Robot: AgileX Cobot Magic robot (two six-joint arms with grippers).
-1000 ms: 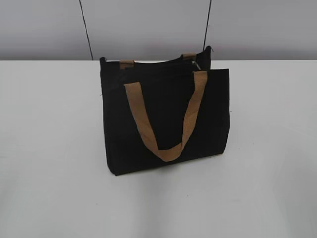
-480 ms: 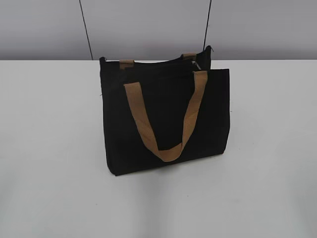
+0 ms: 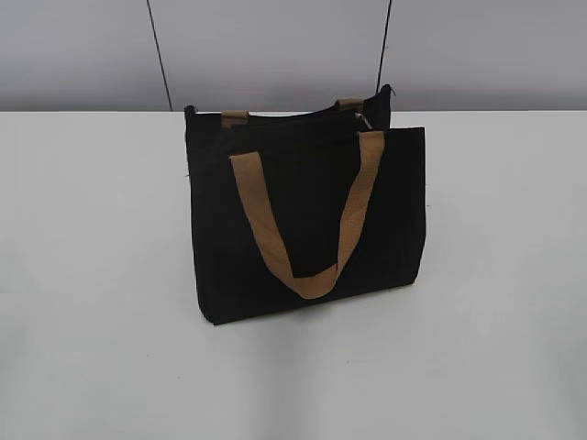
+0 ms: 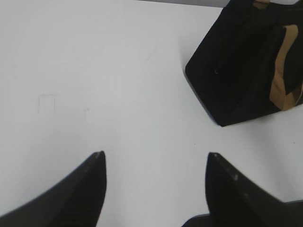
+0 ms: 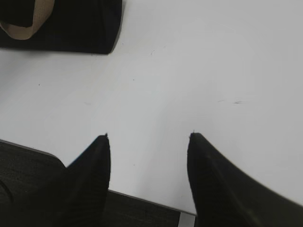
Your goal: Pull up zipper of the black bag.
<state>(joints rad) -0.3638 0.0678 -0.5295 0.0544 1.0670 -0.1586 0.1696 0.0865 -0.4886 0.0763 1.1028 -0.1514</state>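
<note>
The black bag [image 3: 307,215] stands upright in the middle of the white table, its tan strap handle [image 3: 307,220] hanging down the front. The zipper runs along its top edge, with a small silvery pull tab [image 3: 364,120] at the right end. Neither gripper shows in the exterior view. My left gripper [image 4: 156,156] is open and empty over bare table, with the bag [image 4: 246,66] up and to its right. My right gripper [image 5: 149,137] is open and empty near the table's front edge, with the bag's bottom corner [image 5: 71,26] at the upper left.
The white table [image 3: 101,275] spreads around the bag on all sides. A grey wall [image 3: 275,46] with dark vertical seams stands behind. The table's front edge [image 5: 142,198] lies under the right gripper.
</note>
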